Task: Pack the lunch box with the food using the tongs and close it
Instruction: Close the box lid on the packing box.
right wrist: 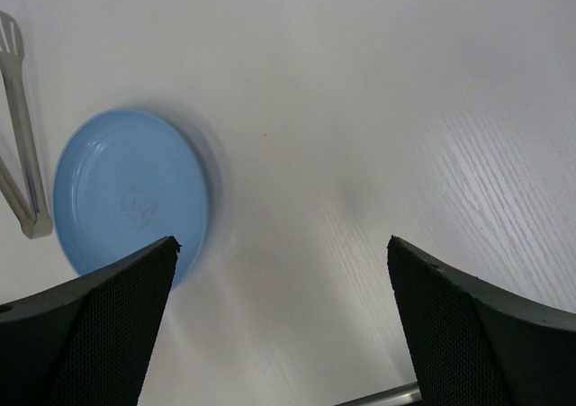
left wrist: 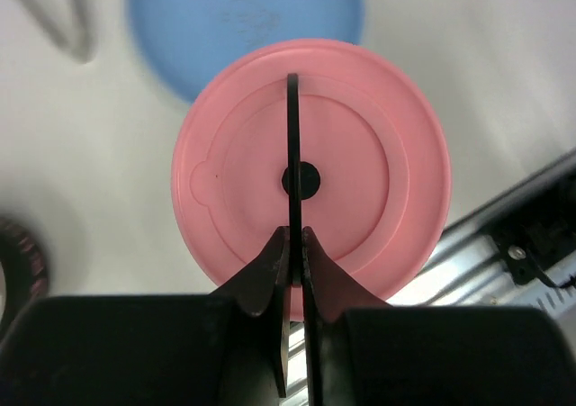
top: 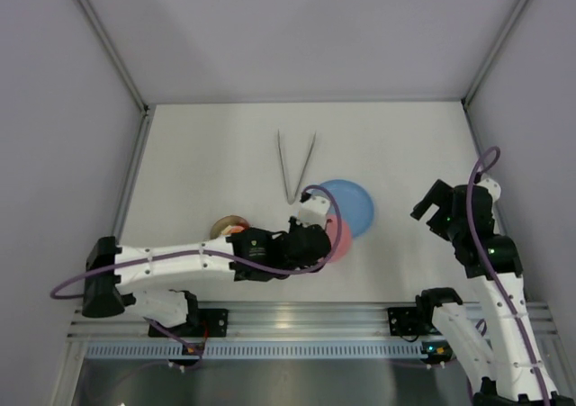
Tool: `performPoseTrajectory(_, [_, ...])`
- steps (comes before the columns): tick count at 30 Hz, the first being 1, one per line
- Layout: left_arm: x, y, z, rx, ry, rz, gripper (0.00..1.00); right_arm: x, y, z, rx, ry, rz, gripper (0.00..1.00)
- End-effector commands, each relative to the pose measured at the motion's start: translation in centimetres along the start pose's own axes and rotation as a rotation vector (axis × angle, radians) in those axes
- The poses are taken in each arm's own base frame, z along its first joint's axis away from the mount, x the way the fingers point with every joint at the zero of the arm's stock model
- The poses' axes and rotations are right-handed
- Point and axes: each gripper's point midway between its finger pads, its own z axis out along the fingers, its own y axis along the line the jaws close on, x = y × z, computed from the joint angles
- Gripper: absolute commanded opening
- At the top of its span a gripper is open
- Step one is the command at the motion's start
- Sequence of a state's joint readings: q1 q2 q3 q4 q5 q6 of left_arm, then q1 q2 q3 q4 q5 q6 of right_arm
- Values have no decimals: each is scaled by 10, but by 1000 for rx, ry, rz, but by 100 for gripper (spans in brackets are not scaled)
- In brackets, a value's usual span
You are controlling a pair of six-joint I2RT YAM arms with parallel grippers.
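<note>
My left pincer (left wrist: 294, 237) was pressed together on the black strap handle (left wrist: 292, 136) of the pink lid (left wrist: 360, 167), gripping it near the lid's 6 o'clock edge, with the thin strap standing on edge between the two fingers and running across a black hub at the lid's centre. The lid faced up flat beneath my wrist. It hung well above the table (top: 207, 145). In the top view the lid's far edge overlapped the near left rim of the blue plate (top: 353, 206), which lay at 1 o'clock from the lid and showed a plain blue face with a faint stamped mark. The steel pot of the lunch box (top: 225, 221) sat uncovered at 9 o'clock from the lid, close beside my left forearm, which hid its near side. Inside it I could make out a bit of orange-red food (top: 237, 230), though the pieces were too small to tell apart. The tongs (top: 295, 163) lay on the table at 11 o'clock from the lid, their joined point toward the plate's left rim and their two arms spread toward the far wall. My right pincer (right wrist: 281, 242) hung at 3 o'clock, well apart from the plate, its fingers spread wide with nothing between them and only bare table below.
</note>
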State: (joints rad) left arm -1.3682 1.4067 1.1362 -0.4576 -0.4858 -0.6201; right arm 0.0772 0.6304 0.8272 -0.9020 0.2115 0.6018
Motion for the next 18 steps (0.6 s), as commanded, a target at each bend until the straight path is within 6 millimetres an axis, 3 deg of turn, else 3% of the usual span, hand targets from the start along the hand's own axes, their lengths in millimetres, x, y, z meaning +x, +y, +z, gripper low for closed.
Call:
performPoseTrajectory(1, [8,93,-45,-385,-57,-133,0,-11,11,6,-47,-42,2,98])
performPoseTrajectory(3, [16,121,-63,-494,-88,-235,0,-10,15,9,-67,-40,-1,97])
performPoseTrajectory(4, [30,146,-75,-588,-70,-194,0,-9,16,10,-76,-36,0,97])
performPoseTrajectory(11, [65,203,-114,-724,-141,-404,0,2,33,15,-181,2,-6,96])
performPoseTrajectory(18, [69,228,-127,-771,-244,-491,0,7,40,17,-223,16,-9,96])
